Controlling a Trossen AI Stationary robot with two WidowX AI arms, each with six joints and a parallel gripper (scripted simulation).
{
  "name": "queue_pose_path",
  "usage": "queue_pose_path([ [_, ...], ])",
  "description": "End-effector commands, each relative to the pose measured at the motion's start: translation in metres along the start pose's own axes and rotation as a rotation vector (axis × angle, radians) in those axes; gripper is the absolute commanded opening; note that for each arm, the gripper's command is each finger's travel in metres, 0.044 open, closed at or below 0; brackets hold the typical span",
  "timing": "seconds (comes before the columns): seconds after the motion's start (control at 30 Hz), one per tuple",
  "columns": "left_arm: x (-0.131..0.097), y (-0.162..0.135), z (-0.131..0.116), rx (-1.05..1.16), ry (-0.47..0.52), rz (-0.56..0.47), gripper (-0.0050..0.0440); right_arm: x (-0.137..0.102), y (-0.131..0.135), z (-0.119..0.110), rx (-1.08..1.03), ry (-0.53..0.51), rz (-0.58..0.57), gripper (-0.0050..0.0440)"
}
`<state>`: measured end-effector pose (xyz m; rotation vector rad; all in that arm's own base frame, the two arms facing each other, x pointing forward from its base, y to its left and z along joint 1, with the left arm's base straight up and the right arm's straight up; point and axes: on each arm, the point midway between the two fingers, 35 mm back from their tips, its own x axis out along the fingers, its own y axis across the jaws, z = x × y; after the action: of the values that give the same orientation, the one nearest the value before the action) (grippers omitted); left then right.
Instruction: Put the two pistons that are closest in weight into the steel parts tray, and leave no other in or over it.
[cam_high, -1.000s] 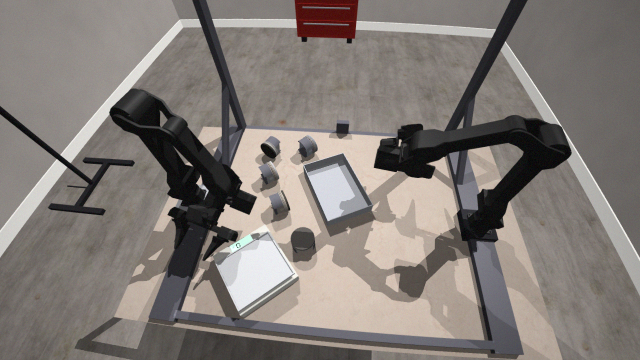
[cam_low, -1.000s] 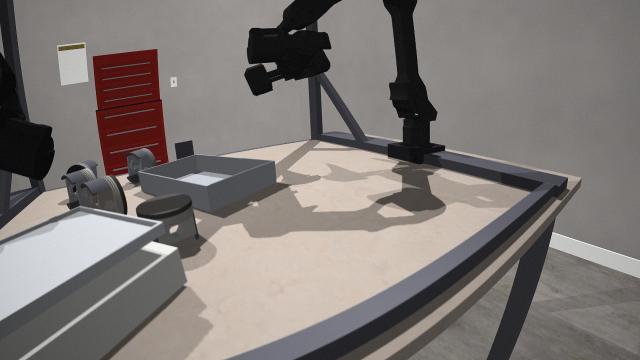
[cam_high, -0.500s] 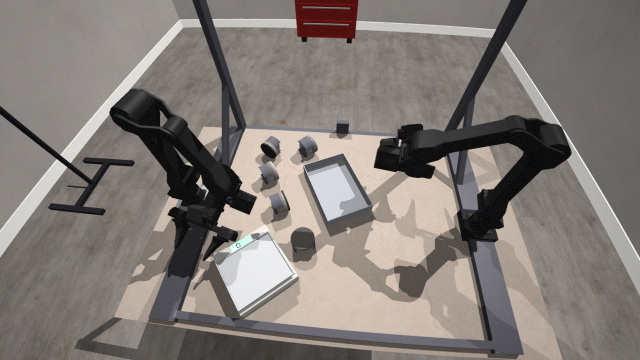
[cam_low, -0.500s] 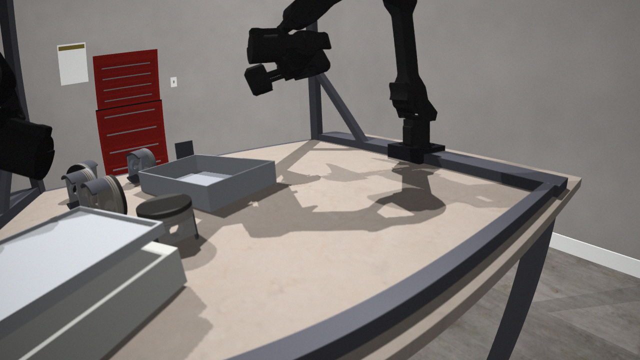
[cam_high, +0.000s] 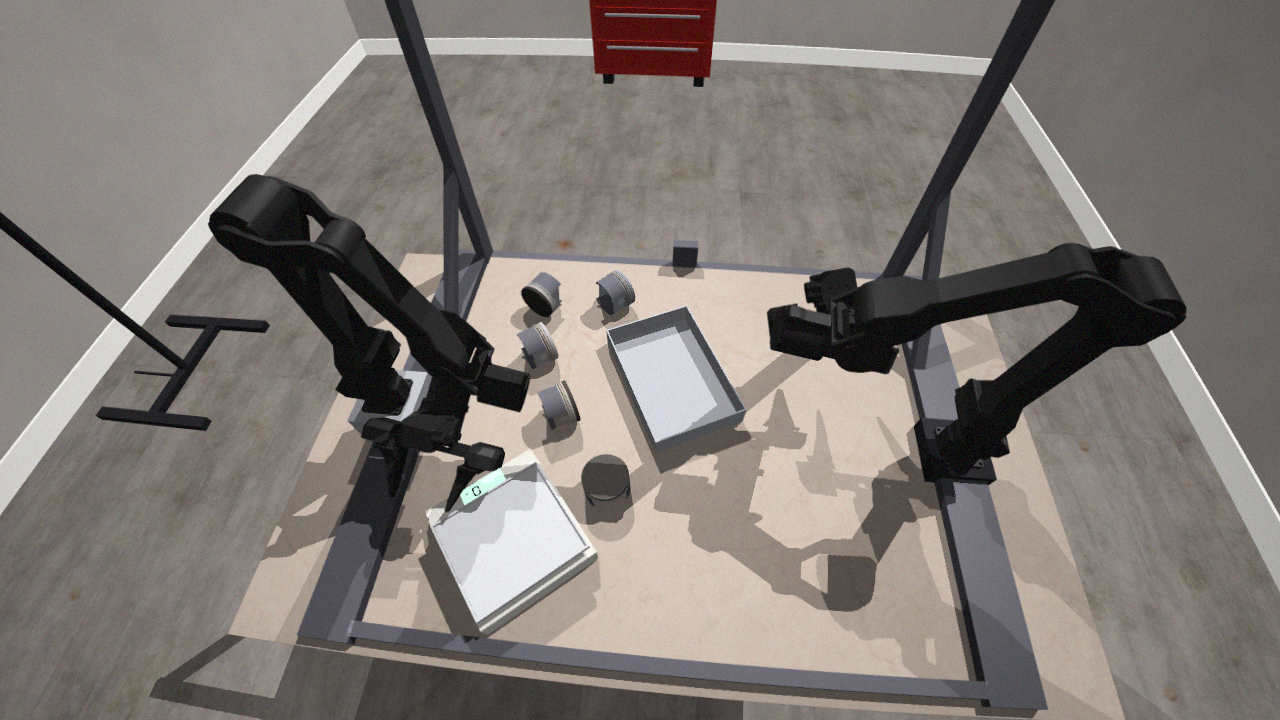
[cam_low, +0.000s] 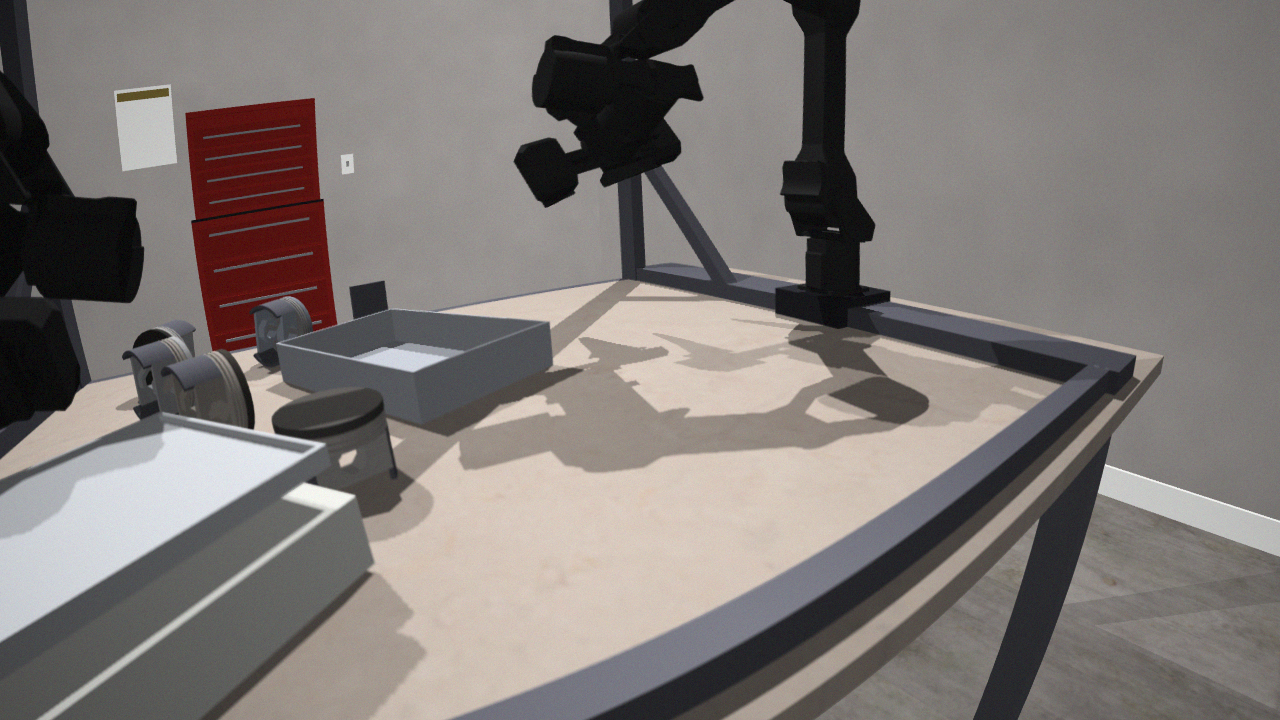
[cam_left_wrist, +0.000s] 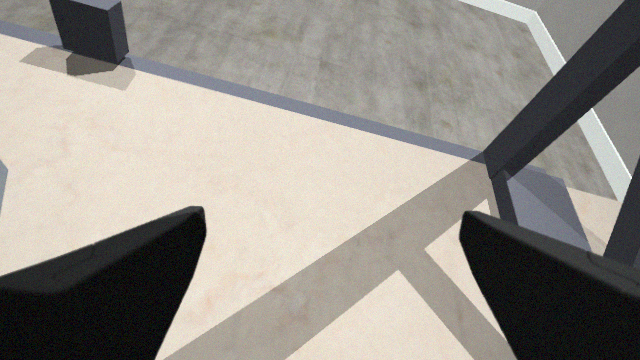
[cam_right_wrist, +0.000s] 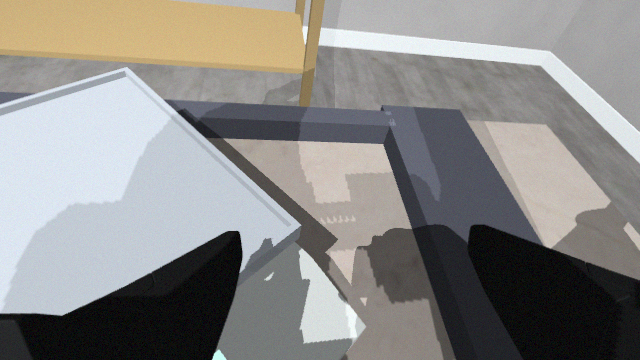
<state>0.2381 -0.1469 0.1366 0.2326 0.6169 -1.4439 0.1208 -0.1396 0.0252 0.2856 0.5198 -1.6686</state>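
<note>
1. Nearest, here's the scale, its pan bare and the display showing 0, presumably set out because looks alone can't settle which weights match.
2. Over its display end hangs the right claw, fingers spread wide, nothing between them; that opening looks meant for a piston still to be picked.
3. Just beyond the scale, one piston stands crown up, apart from the rest and handy for weighing.
4. Four more go up the table, all lying on their sides: the nearest piston, the middle piston, then the two farthest, the dark-faced piston and its neighbour.
5. Beside them sits the steel parts tray, with no piston in it. Sensible enough: no pair is placed, and a wrong guess would have to come out.
6. Across the tray, the left claw is raised, open and unladen, probably parked clear so its partner can work the scale.
</note>
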Motion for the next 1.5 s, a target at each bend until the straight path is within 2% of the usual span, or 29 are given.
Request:
queue_pose_path([
  [0.0,-0.008,0.001,-0.005,-0.008,0.043,0.134,0.0400,-0.011,0.023,-0.002,-0.005,0.089,0.101,0.0378],
  [0.1,-0.011,0.003,-0.009,-0.015,0.050,0.159,0.0400,-0.014,0.027,-0.002,-0.012,0.104,0.121,0.0378],
  [0.23,-0.022,0.010,-0.017,-0.043,0.072,0.260,0.0400,-0.025,0.042,-0.001,-0.044,0.157,0.209,0.0378],
  [0.27,-0.022,0.010,-0.017,-0.050,0.076,0.285,0.0400,-0.021,0.036,-0.004,-0.064,0.172,0.215,0.0378],
  [0.33,-0.020,0.009,-0.017,-0.061,0.084,0.330,0.0400,-0.029,0.045,-0.002,-0.079,0.193,0.265,0.0378],
  [0.43,-0.030,0.014,-0.022,-0.088,0.085,0.413,0.0400,-0.041,0.059,0.004,-0.093,0.216,0.350,0.0378],
  [0.5,-0.035,0.016,-0.023,-0.104,0.083,0.463,0.0400,-0.039,0.055,0.000,-0.124,0.234,0.381,0.0378],
  [0.6,-0.038,0.018,-0.025,-0.124,0.075,0.534,0.0400,-0.049,0.064,0.004,-0.150,0.247,0.455,0.0378],
  [0.67,-0.038,0.018,-0.025,-0.124,0.075,0.534,0.0400,-0.049,0.064,0.004,-0.150,0.247,0.455,0.0378],
  [0.73,-0.049,0.022,-0.028,-0.145,0.064,0.589,0.0400,-0.061,0.076,0.013,-0.152,0.245,0.522,0.0378],
  [0.87,-0.054,0.023,-0.030,-0.177,0.038,0.683,0.0400,-0.077,0.086,0.021,-0.188,0.242,0.627,0.0378],
  [0.9,-0.060,0.025,-0.031,-0.188,0.029,0.710,0.0400,-0.071,0.080,0.014,-0.211,0.247,0.633,0.0378],
  [1.0,-0.060,0.025,-0.031,-0.209,0.003,0.776,0.0400,-0.089,0.092,0.028,-0.222,0.228,0.728,0.0378],
  [1.03,-0.065,0.025,-0.032,-0.218,-0.008,0.798,0.0400,-0.084,0.087,0.021,-0.245,0.231,0.733,0.0378],
  [1.13,-0.072,0.026,-0.033,-0.244,-0.043,0.866,0.0400,-0.101,0.095,0.034,-0.259,0.204,0.821,0.0378],
  [1.23,-0.072,0.027,-0.033,-0.252,-0.055,0.889,0.0400,-0.097,0.092,0.029,-0.279,0.204,0.831,0.0378],
  [1.33,-0.087,0.028,-0.037,-0.282,-0.097,0.958,0.0400,-0.116,0.100,0.044,-0.288,0.166,0.923,0.0378],
  [1.37,-0.086,0.028,-0.036,-0.289,-0.112,0.977,0.0400,-0.110,0.097,0.037,-0.312,0.166,0.927,0.0378],
  [1.4,-0.091,0.028,-0.037,-0.299,-0.128,0.999,0.0400,-0.115,0.098,0.039,-0.320,0.154,0.951,0.0378],
  [1.47,-0.100,0.028,-0.039,-0.316,-0.160,1.038,0.0400,-0.130,0.103,0.053,-0.319,0.119,1.015,0.0378],
])
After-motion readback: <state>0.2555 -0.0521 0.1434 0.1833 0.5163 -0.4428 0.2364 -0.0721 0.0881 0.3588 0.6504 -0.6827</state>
